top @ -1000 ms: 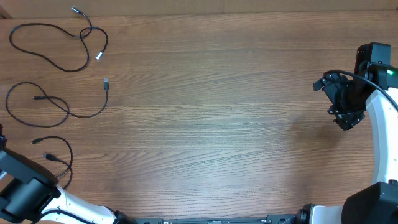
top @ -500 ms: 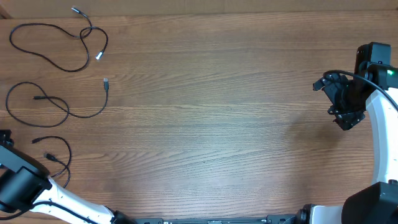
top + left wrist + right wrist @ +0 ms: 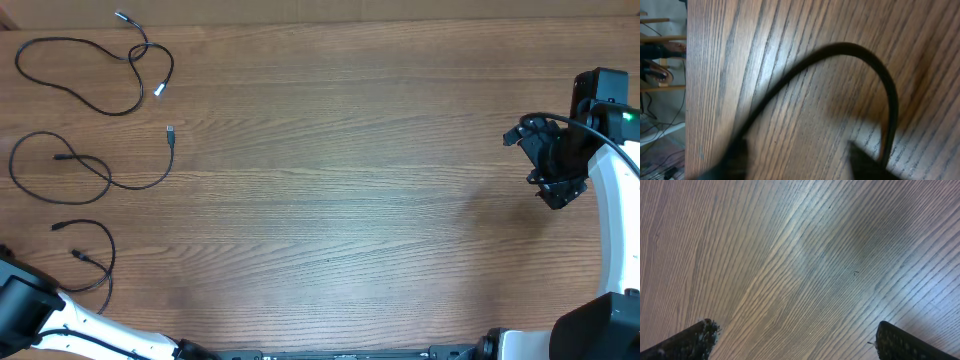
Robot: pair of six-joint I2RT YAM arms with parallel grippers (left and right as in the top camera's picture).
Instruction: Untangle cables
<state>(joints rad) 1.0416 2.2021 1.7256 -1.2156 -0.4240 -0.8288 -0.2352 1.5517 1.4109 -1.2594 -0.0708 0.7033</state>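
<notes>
Three thin black cables lie apart at the table's left side: one loop at the far corner [image 3: 158, 90], one in the middle [image 3: 172, 150], one nearest the front [image 3: 112, 255]. My left arm [image 3: 22, 310] sits at the front left corner, just beyond that nearest cable. In the left wrist view the left gripper [image 3: 800, 162] is open, with bare wood between its blurred fingers [image 3: 735, 160], and a black cable [image 3: 850, 47] arcs over the table ahead of them. My right gripper [image 3: 556, 190] [image 3: 800, 345] hangs open over bare wood at the far right.
The wooden table [image 3: 350, 200] has its left edge [image 3: 687, 100] close to the left gripper, with floor and clutter beyond it. The right arm's own thick black wire [image 3: 560, 120] loops above its wrist.
The left gripper's jaws have opened and the left arm has drawn back toward the front left corner, leaving the nearest cable lying on the table. The right arm has not moved.
</notes>
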